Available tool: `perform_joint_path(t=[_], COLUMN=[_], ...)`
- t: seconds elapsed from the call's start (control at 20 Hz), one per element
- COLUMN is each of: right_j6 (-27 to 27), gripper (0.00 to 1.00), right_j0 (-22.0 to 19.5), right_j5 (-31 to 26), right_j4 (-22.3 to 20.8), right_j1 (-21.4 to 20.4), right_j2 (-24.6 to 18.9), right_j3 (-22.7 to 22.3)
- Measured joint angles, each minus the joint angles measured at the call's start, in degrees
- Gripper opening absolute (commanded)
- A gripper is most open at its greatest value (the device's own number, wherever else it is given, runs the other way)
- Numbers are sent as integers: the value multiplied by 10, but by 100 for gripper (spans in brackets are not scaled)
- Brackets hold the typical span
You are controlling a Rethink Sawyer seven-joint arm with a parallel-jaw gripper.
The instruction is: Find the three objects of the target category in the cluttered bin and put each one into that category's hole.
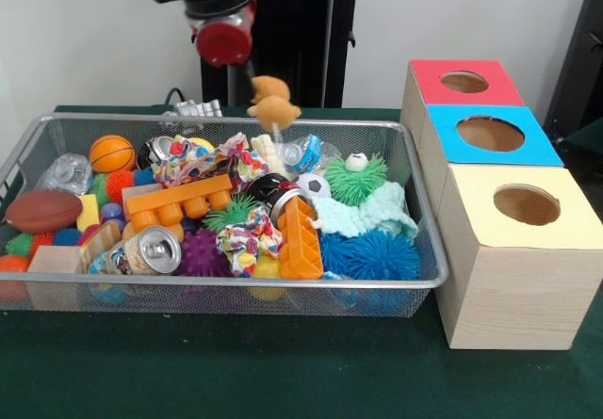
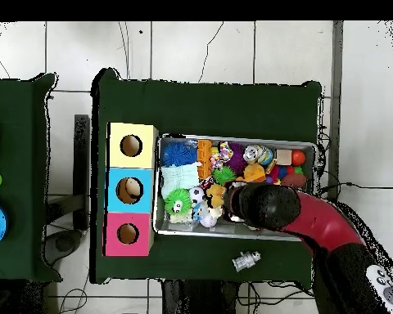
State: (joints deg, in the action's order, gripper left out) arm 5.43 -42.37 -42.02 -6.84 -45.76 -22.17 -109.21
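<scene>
The wire mesh bin (image 1: 236, 120) stands on the green table, full of toys; it also shows in the overhead view (image 2: 241, 138). My gripper (image 1: 268, 94) hangs above the bin's back middle, shut on a yellow-orange toy animal (image 1: 274, 108) that is lifted clear of the clutter. In the overhead view the toy animal (image 2: 216, 195) shows just left of the arm's black head (image 2: 261, 204). A yellow lump (image 1: 267, 268) lies low at the bin's front wall; I cannot tell what it is. No duckling shows clearly.
Three wooden boxes with holes stand beside the bin: red top (image 1: 464, 82), blue top (image 1: 490, 134), yellow top (image 1: 526, 204). The bin holds orange blocks (image 1: 179, 202), a basketball (image 1: 111, 153), a football (image 1: 42, 210), spiky balls (image 1: 377, 254) and a can (image 1: 151, 249). A small silver thing (image 2: 246, 261) lies behind the bin.
</scene>
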Motion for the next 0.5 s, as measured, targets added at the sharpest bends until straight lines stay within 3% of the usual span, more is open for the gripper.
perform_joint_path(t=[0.5], right_j6=[-1], gripper=[0], right_j0=[57], right_j5=[0], right_j4=[66], right_j1=[-70], right_j2=[1], right_j3=[-72])
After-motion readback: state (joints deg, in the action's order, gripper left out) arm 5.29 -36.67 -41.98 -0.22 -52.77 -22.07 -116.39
